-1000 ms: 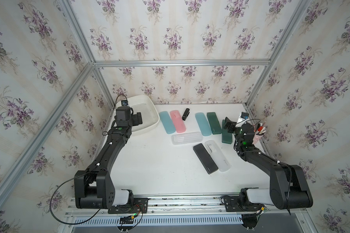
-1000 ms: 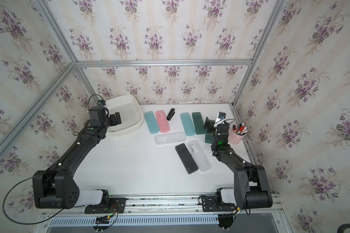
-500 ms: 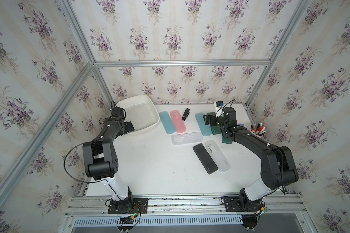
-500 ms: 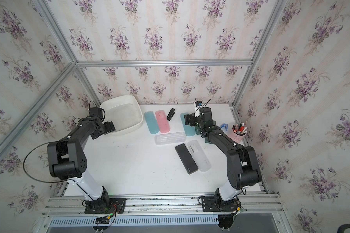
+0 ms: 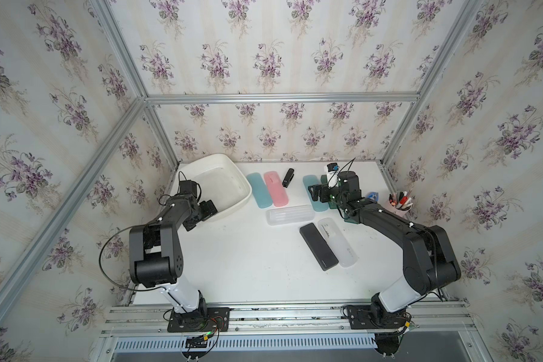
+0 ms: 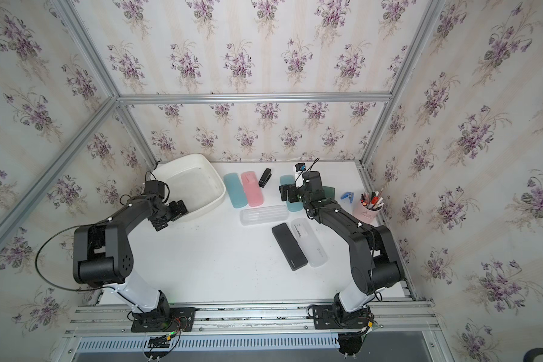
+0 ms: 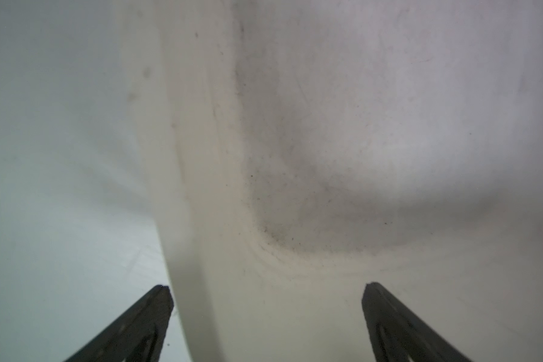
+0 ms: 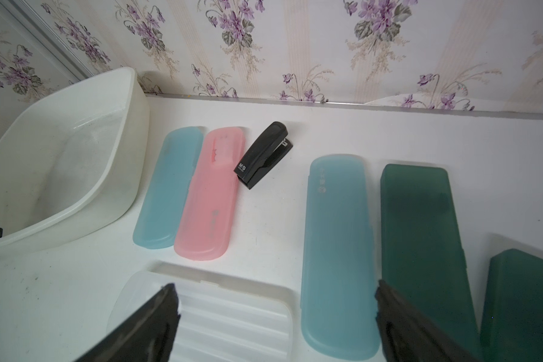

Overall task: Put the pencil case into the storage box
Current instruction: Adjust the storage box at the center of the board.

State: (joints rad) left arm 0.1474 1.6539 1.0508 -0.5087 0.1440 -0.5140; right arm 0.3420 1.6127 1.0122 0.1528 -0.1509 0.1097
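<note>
Wide open and empty: left claw [image 7: 265, 288], right claw [image 8: 275, 288]; stapler [image 8: 264, 155] (black) just beside pink pencil case [image 8: 209, 194].

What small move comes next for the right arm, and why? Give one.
Probably carry the open right tool further left, past the blue pencil case beside the green case: it hovers above it, holding nothing, and the storage box is empty.

Stapler [image 5: 288, 177]: black, lying closed, upper centre of a top view.
Pen cup [image 6: 365, 213]: pink, upright, holding pens, right of centre.
Clip [image 6: 346, 196]: small, blue, just left of the cup.
</note>
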